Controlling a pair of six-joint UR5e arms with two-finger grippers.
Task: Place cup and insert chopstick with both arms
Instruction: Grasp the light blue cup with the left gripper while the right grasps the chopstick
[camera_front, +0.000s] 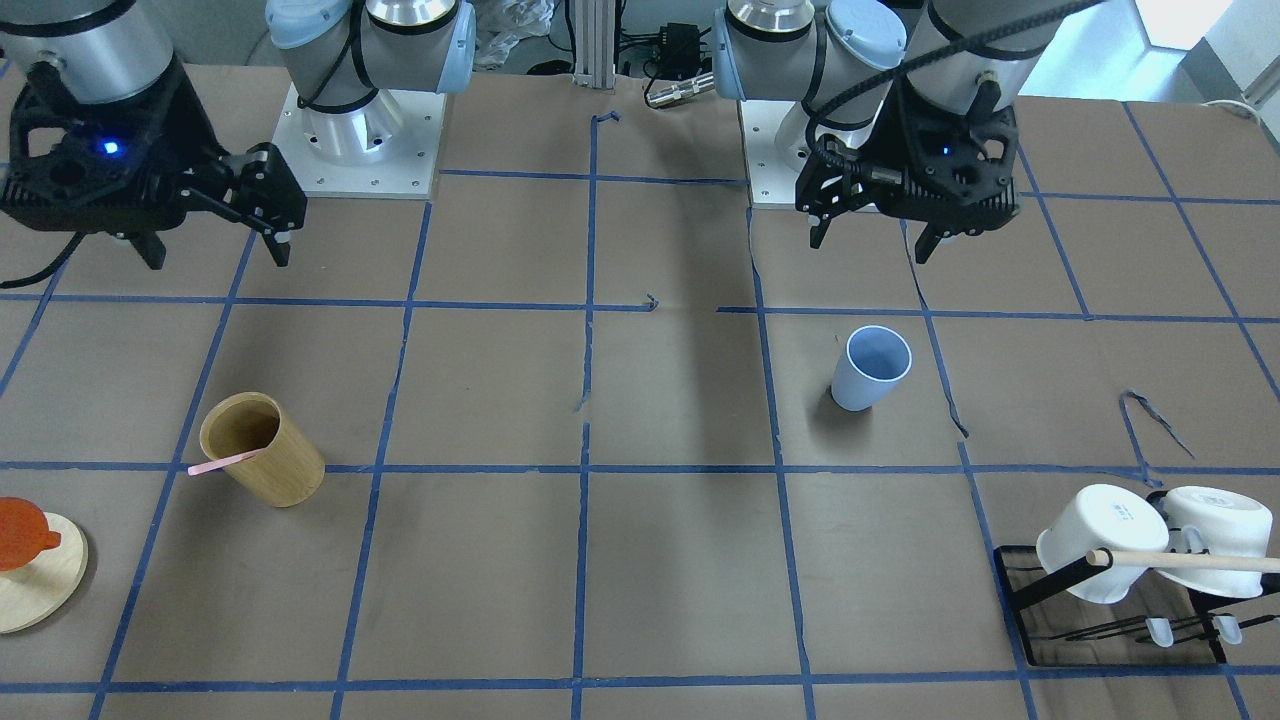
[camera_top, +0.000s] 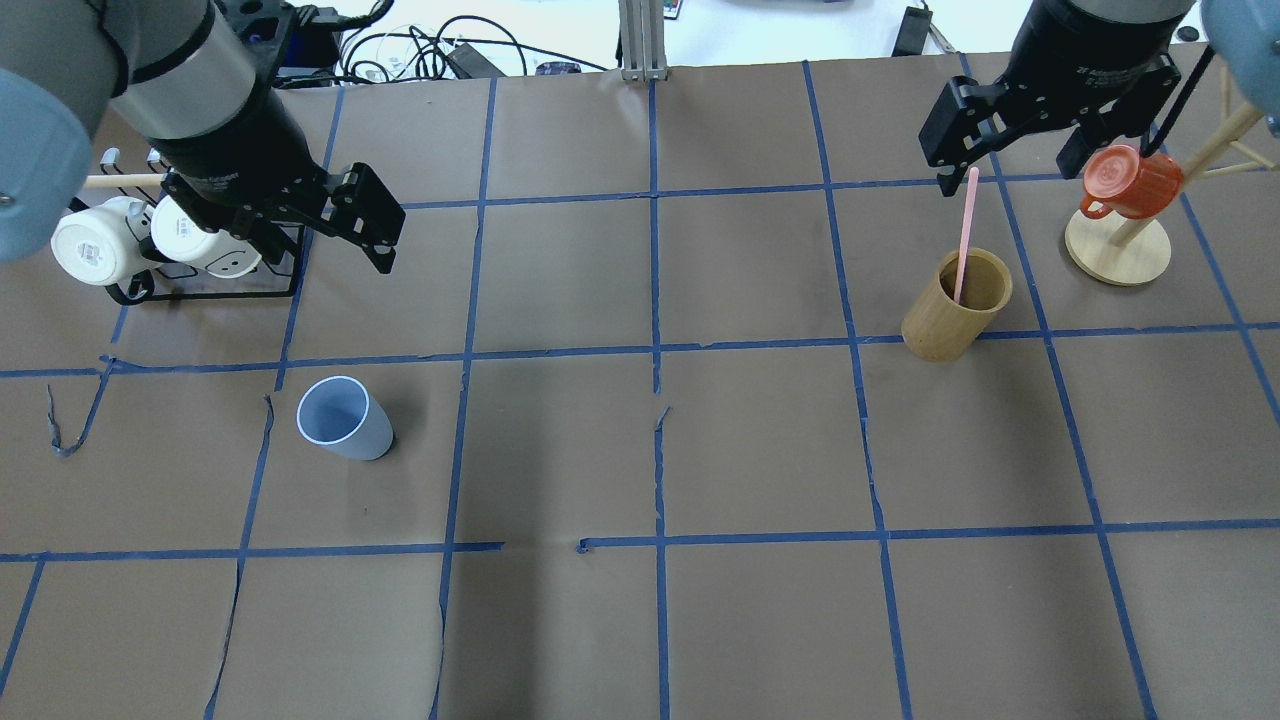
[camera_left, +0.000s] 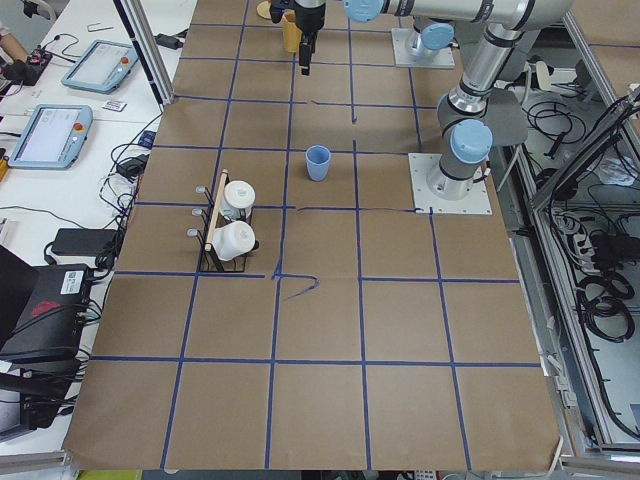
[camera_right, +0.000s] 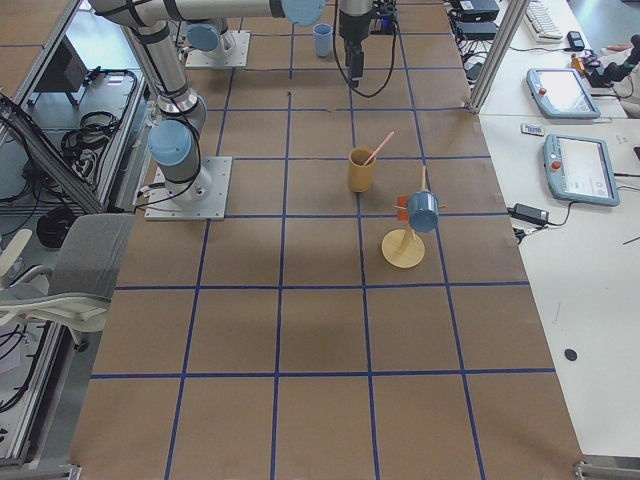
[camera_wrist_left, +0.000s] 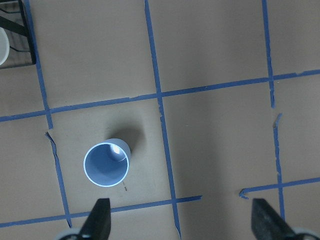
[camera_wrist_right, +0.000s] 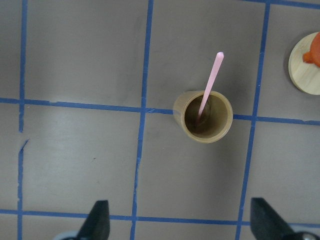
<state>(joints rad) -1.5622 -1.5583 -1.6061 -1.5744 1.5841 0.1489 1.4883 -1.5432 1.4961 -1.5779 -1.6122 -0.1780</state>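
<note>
The light-blue cup (camera_top: 345, 418) stands upright on the brown table, also seen in the front view (camera_front: 871, 368) and the left wrist view (camera_wrist_left: 106, 164). My left gripper (camera_top: 325, 255) hangs open and empty above and behind it (camera_wrist_left: 182, 222). The pale-pink chopstick (camera_top: 965, 235) leans inside a tan wooden cylinder (camera_top: 955, 305), its top sticking out; it shows in the right wrist view (camera_wrist_right: 210, 82) too. My right gripper (camera_top: 1010, 165) is open and empty, high above the table just behind the cylinder (camera_wrist_right: 202, 116).
A black rack with two white mugs (camera_top: 110, 240) and a light wooden rod (camera_front: 1190, 560) stands near my left arm. An orange mug (camera_top: 1130, 185) hangs on a wooden stand beside my right gripper. Blue tape lines grid the table.
</note>
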